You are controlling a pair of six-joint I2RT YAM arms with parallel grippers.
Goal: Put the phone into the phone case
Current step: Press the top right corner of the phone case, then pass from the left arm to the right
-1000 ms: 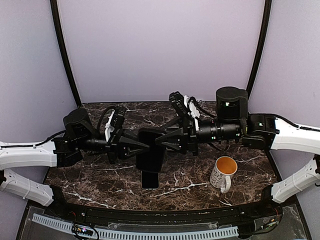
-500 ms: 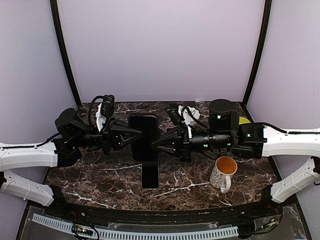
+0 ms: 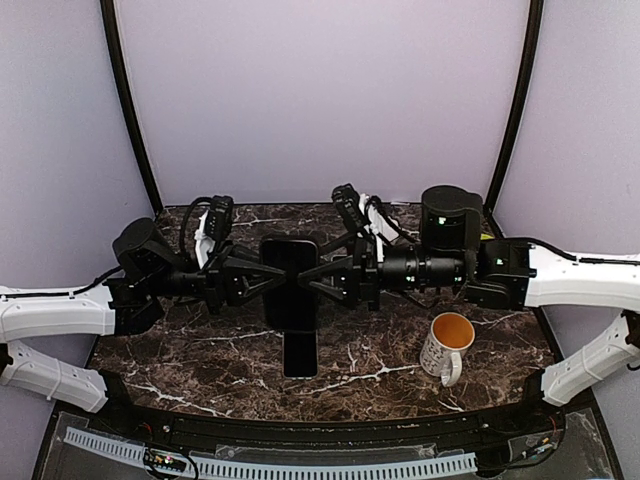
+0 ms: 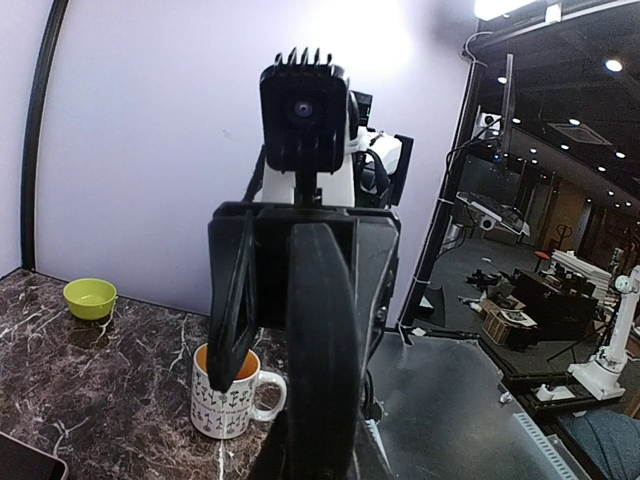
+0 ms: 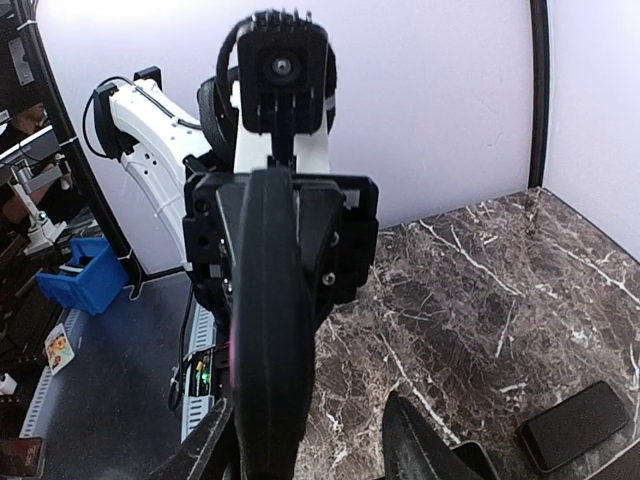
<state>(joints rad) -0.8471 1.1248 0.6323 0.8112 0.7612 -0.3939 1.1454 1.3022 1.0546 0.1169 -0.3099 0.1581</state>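
A black phone case [image 3: 290, 285] hangs in the air over the middle of the table, edge-on in both wrist views [image 4: 322, 350] [image 5: 270, 330]. My left gripper [image 3: 262, 283] is shut on its left edge; its own fingers are partly hidden behind the case in the left wrist view. My right gripper [image 3: 318, 280] faces it from the right with jaws open [image 5: 310, 430], one finger close beside the case and the other well apart. The phone [image 3: 300, 358], a flat black slab, lies on the marble below [image 5: 575, 425] [image 4: 25, 462], its far end hidden under the case.
A white patterned mug [image 3: 447, 343] with an orange inside stands right of the phone, also in the left wrist view [image 4: 225, 400]. A small green bowl [image 4: 90, 297] sits at the back right. Purple walls close off the dark marble table [image 3: 200, 345].
Both arms lifted the case towards the back of the table, then brought it slightly nearer. The right gripper's jaws have spread apart off the case. The phone has not moved.
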